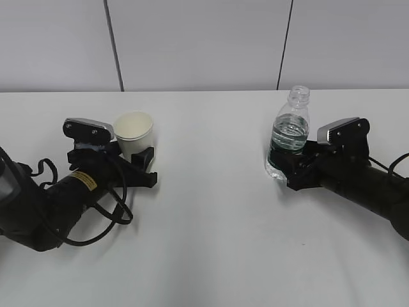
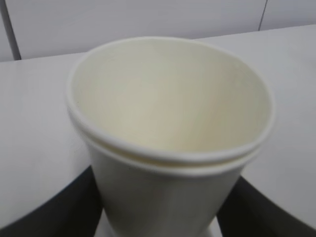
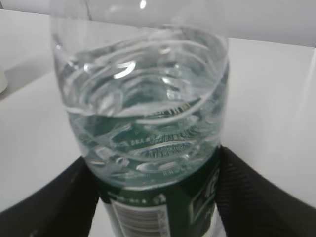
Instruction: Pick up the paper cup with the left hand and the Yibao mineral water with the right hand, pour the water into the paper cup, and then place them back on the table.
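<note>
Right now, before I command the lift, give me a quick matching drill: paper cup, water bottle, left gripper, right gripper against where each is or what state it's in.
Things:
1. paper cup
2. Yibao mineral water
3. left gripper
4. right gripper

States:
A. fingers on either side of the bottle's green label
B. no water seen inside, cream interior, on the left of the table
C. fingers on either side of the cup's base
D. capless, partly filled, on the right

Pairs: 1-B, 2-D, 3-C, 4-A
</note>
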